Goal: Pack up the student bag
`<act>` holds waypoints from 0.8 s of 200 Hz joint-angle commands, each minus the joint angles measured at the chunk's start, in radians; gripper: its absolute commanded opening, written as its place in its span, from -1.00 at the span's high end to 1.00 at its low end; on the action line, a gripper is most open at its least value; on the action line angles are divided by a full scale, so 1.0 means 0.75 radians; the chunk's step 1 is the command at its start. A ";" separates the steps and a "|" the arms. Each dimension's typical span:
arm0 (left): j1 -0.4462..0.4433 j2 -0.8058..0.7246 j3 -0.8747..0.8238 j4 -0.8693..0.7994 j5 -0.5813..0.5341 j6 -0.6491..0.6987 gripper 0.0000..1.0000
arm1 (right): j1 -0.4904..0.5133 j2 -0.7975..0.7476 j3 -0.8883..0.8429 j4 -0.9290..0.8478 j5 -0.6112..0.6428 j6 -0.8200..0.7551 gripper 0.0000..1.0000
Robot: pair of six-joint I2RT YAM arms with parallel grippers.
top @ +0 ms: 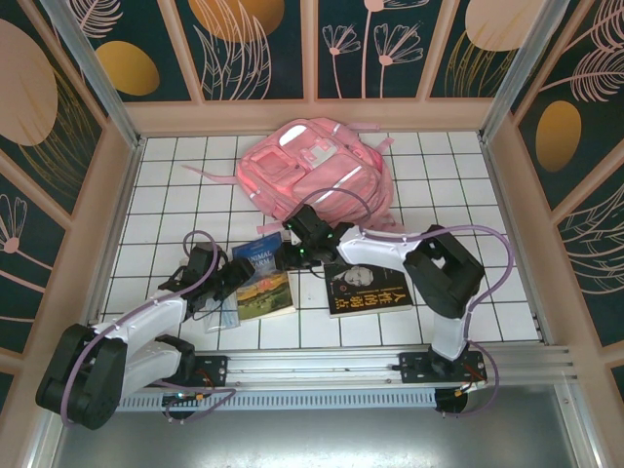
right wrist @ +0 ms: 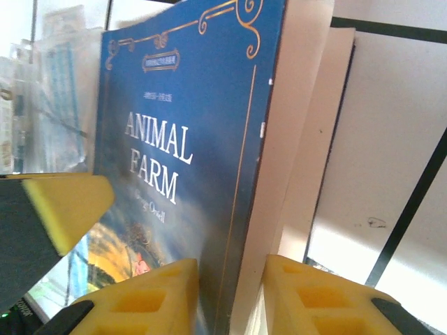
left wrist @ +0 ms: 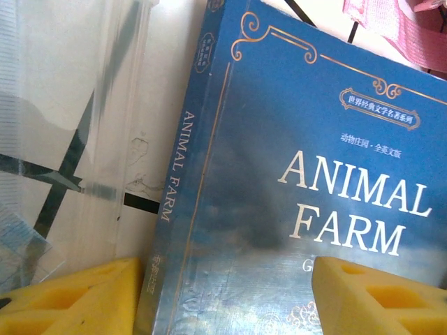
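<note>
While the right gripper (top: 299, 247) is still part open at the blue paperback book's page edge, the left gripper (top: 232, 275) stands spread.
The large pink fabric student bag (top: 317, 175) lies directly beyond the right gripper, the nearer one.

You'll find the student bag (top: 314, 175) is soft pink cloth with shiny strips; the Animal Farm book (left wrist: 293, 209) has a glossy cover.
</note>
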 commanded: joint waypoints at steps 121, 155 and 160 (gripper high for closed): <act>-0.002 0.088 -0.031 -0.043 -0.013 -0.001 -0.39 | -0.025 0.025 -0.031 0.199 -0.215 0.073 1.00; -0.001 -0.045 0.052 -0.115 -0.076 0.054 -0.97 | -0.089 -0.077 -0.041 0.195 -0.286 0.058 1.00; 0.000 -0.069 0.060 -0.103 -0.084 0.068 -0.98 | -0.105 -0.096 -0.046 0.198 -0.307 0.053 1.00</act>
